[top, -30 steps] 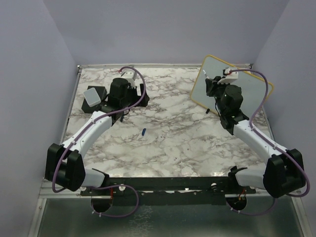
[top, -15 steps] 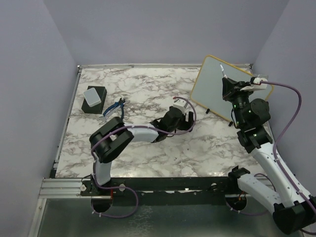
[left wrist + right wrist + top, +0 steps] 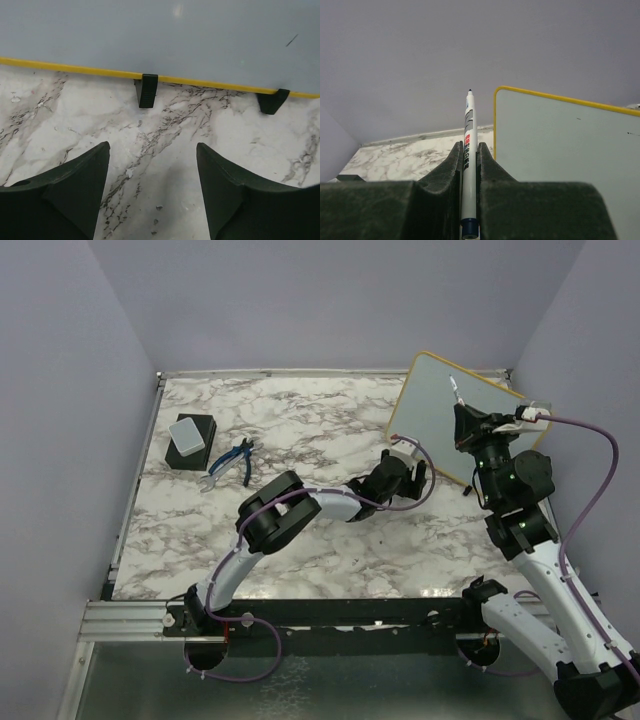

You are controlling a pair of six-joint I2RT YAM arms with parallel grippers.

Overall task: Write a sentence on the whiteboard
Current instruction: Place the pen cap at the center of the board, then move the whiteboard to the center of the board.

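Claw, left (image 3: 152, 146): two dark fingers are seen set wide apart with nothing between them; it is held low over the marble table (image 3: 165, 200), facing the bottom edge of the whiteboard (image 3: 175, 35).
Claw, right (image 3: 469, 145): two fingers are closed narrowly on one marker (image 3: 468, 120); the claw is raised above the table, just beside the board's left edge in its own view.
Marker: count one; white barrel, dark tip pointing up, blue lower end showing low between the fingers. The print on the barrel is too small to be read.
Whiteboard: count one; it is stood upright at the far right corner of the table, yellow-framed, with a rounded corner.
Feet (image 3: 147, 90): two black feet are counted under the frame, both resting on the marble.
Board face: one short dark stroke is noted in the left wrist view and two small specks in the right wrist view.
Other items: one grey-topped black eraser block (image 3: 190, 438) and one pair of blue-handled pliers (image 3: 232, 462) are placed at far left, well apart from the board.
Hidden or cut off: the board's lower right is covered by the right arm in the top view; its upper part is cut off in the left wrist view and its right side in the right wrist view. The left claw's fingers can be resolved from above.
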